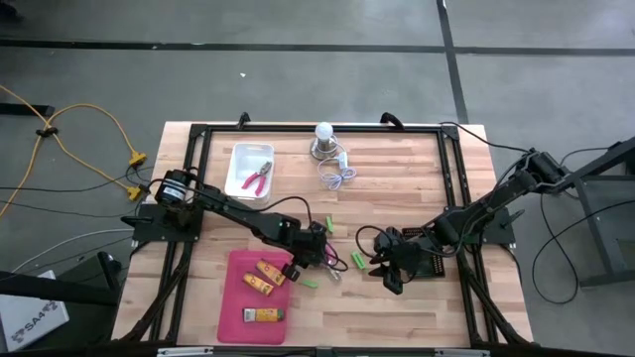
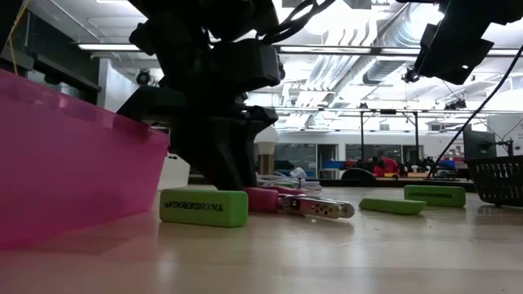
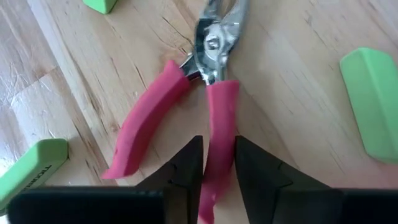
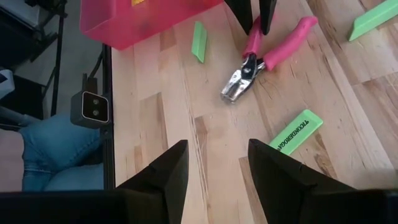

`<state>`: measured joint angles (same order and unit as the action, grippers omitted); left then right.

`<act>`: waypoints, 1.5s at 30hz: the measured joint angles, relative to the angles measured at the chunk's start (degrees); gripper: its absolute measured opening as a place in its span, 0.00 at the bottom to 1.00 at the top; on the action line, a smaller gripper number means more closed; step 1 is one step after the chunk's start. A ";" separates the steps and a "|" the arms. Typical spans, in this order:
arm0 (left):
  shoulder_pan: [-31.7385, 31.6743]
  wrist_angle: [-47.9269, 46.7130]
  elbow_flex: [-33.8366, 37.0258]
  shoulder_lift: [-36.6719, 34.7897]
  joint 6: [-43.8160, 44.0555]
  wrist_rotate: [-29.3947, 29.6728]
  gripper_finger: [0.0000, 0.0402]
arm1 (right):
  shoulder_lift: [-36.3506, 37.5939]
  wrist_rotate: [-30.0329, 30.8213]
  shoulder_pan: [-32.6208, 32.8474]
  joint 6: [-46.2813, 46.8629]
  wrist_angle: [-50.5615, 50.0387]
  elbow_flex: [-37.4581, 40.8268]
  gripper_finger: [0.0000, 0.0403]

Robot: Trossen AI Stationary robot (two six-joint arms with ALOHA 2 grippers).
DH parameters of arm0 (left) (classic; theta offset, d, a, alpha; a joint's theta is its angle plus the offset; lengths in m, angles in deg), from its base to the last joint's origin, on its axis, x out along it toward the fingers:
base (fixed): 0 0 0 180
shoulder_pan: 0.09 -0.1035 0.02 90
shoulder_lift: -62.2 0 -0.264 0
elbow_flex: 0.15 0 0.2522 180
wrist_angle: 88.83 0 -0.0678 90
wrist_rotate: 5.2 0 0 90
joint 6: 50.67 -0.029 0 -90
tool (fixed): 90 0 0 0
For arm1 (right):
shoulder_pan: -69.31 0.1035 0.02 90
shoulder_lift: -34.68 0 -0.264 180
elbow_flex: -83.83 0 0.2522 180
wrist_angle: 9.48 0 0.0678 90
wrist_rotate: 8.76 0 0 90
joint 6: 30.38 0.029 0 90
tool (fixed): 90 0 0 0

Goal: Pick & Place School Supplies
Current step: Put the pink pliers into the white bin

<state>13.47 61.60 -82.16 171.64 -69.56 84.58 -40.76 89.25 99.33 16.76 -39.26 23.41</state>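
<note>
While the pliers (image 3: pixel 205 93) lie flat on the table (image 1: pixel 417 307) beside the pink bin (image 1: pixel 233 317) | left gripper (image 3: pixel 217 163): fingers closing around one pink handle | right gripper (image 4: pixel 214 165): spread, empty, hovering nearby | handling: likely stiff, light, handles splayed; rubbery handle probably gives surest hold | green erasers (image 3: pixel 373 102) scattered around.

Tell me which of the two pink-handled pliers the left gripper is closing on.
The pink pliers lying on the bare wood beside the pink bin; the left gripper straddles one handle. The other pair lies in the white tray.
</note>
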 joint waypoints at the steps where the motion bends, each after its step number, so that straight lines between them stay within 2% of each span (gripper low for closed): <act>1: 0.02 0.01 0.00 0.01 0.22 0.04 0.20 | 0.00 0.00 0.00 0.00 0.00 0.00 0.39; 11: 0.98 -0.07 0.02 0.01 0.41 0.43 0.11 | 0.00 -0.09 0.00 0.00 -0.02 0.00 0.39; 22: 1.25 0.85 0.22 -0.80 1.80 0.47 0.10 | 0.00 -0.06 1.26 0.00 -0.03 0.00 0.39; 35: 1.18 0.68 0.20 -6.85 4.11 1.33 0.10 | 0.00 3.57 3.41 0.22 0.00 0.00 0.39; 39: -0.73 -3.19 0.07 -9.19 10.36 5.54 0.10 | 0.00 3.60 3.39 0.67 0.07 0.00 0.39; 45: -7.29 -13.04 0.07 -12.29 25.54 6.58 0.10 | 0.00 3.61 3.41 0.83 0.47 0.00 0.39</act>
<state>6.18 48.56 -82.09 159.35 -44.02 91.16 -40.76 92.85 102.74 17.59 -38.79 23.41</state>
